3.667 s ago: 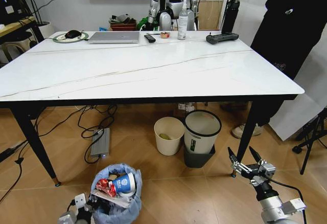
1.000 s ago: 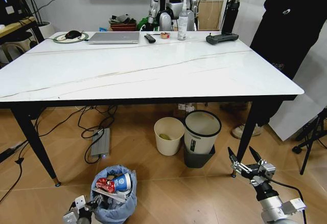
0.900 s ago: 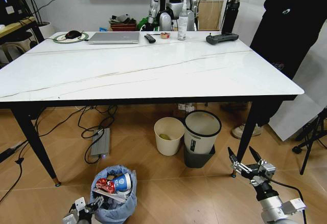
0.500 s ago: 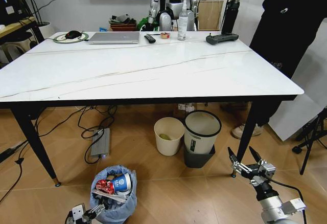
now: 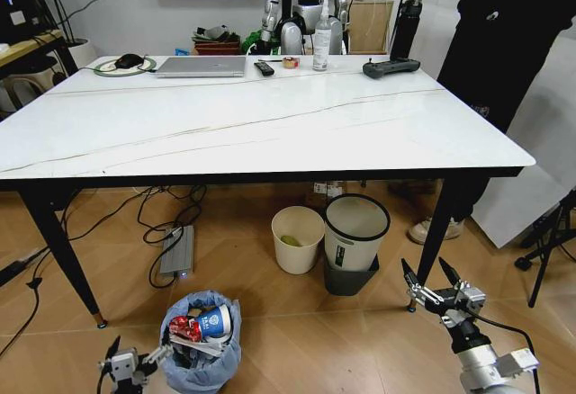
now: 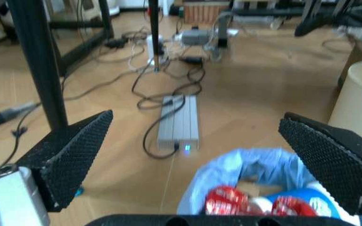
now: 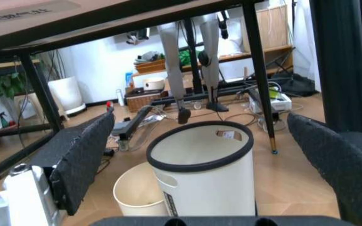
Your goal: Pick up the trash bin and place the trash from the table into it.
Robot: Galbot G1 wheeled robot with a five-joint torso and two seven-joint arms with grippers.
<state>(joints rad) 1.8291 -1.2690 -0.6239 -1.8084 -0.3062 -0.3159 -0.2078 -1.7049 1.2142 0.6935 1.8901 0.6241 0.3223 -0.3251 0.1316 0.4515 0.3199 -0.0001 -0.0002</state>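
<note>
Head view: trash bin point(image 5: 202, 344) on wooden floor in front of table point(image 5: 270, 124), stuffed with trash point(image 5: 205, 326) — blue cup, red wrapper. Left gripper point(image 5: 135, 362) just beside bin, fingers spread, gripping nothing. Right gripper point(image 5: 430, 284) low near table leg, spread, empty.

Left wrist view: fingers wide apart — bin point(image 6: 263, 188) between and beyond them.

Right wrist view: fingers apart, white bin with dark rim point(image 7: 203, 172) and cream bucket point(image 7: 137, 193) ahead.

Beside the trash bin point(image 5: 203, 344) shows the left gripper point(image 5: 135, 362): slim black fingers on a small silver-white body. The right gripper point(image 5: 430, 284), farther from that bin, has black pointed fingers, a silver metal body and a grey-white ribbed wrist with a thin black cable. Its finger pads point(image 7: 80, 161) are black, wedge-shaped and finely knurled.
</note>
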